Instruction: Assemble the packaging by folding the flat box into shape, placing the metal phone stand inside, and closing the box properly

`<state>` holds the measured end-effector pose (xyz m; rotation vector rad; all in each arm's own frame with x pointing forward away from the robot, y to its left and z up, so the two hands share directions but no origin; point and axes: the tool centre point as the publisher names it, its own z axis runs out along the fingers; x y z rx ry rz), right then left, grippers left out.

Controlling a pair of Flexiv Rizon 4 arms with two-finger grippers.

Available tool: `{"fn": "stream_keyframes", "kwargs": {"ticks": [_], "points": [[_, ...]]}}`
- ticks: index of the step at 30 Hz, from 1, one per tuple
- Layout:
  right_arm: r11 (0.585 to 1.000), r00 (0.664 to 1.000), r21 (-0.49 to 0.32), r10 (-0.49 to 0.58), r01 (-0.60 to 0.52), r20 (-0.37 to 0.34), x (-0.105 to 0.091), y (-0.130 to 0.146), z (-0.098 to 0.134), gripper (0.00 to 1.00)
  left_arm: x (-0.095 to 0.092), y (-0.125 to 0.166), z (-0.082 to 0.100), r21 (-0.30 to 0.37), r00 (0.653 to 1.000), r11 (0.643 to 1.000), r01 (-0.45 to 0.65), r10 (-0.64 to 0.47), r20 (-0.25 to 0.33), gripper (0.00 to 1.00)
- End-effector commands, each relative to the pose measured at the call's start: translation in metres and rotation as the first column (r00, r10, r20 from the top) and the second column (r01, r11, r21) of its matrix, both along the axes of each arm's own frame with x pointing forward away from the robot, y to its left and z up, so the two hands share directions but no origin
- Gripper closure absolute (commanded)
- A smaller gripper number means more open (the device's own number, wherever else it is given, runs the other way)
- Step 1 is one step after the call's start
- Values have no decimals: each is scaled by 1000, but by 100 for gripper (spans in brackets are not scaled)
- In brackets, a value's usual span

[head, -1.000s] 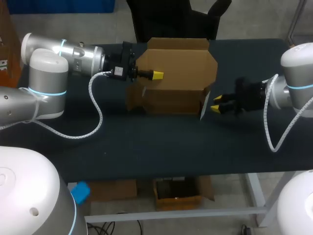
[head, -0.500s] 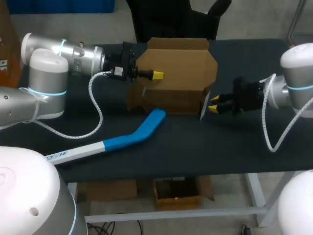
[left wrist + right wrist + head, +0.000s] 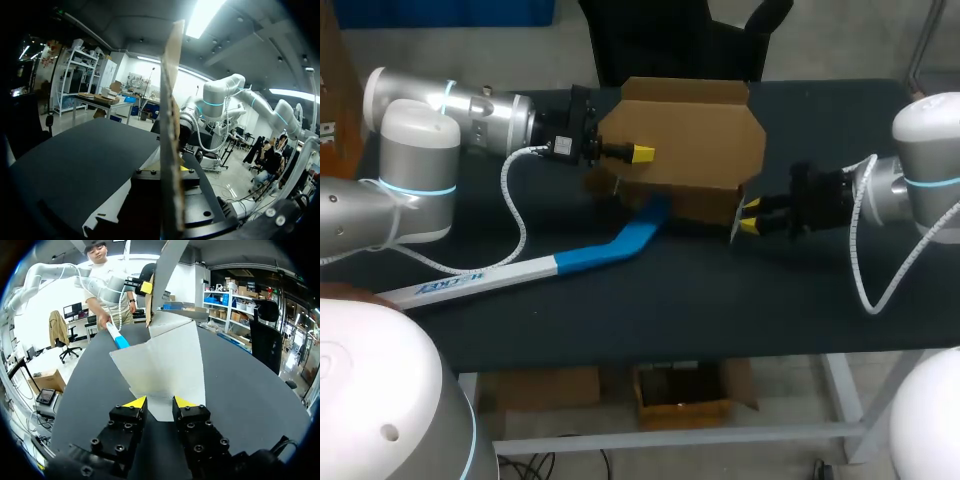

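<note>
Two arms, left gripper [image 3: 638, 153] clamping box [image 3: 690, 125] panel, right gripper [image 3: 750, 216] parted around flap [image 3: 165, 365] corner

Blue lettering on white stick handle [image 3: 470, 281], too small to read

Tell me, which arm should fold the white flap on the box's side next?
Right, probably. The right arm has its open jaws right at the white flap, whose corner sits between them. The left arm is busy: its jaws clamp the box by one wall.
</note>
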<state>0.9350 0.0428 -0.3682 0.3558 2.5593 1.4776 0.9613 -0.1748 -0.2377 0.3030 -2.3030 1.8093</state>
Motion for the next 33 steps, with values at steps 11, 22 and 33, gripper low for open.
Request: {"fn": "stream_keyframes", "kwargs": {"ticks": [11, 22, 33], "points": [[999, 1000, 30, 29, -30, 2, 2, 15, 1, 72, 0, 0, -2, 1, 1000, 1000, 1, -1, -1, 100], [999, 1000, 43, 15, -16, 6, -11, 20, 5, 71, 0, 0, -2, 1, 1000, 1000, 1, -1, -1, 100], [994, 996, 57, -90, 91, -13, -34, 11, 6, 71, 0, 0, -2, 1, 1000, 1000, 1, -1, -1, 100]]}}
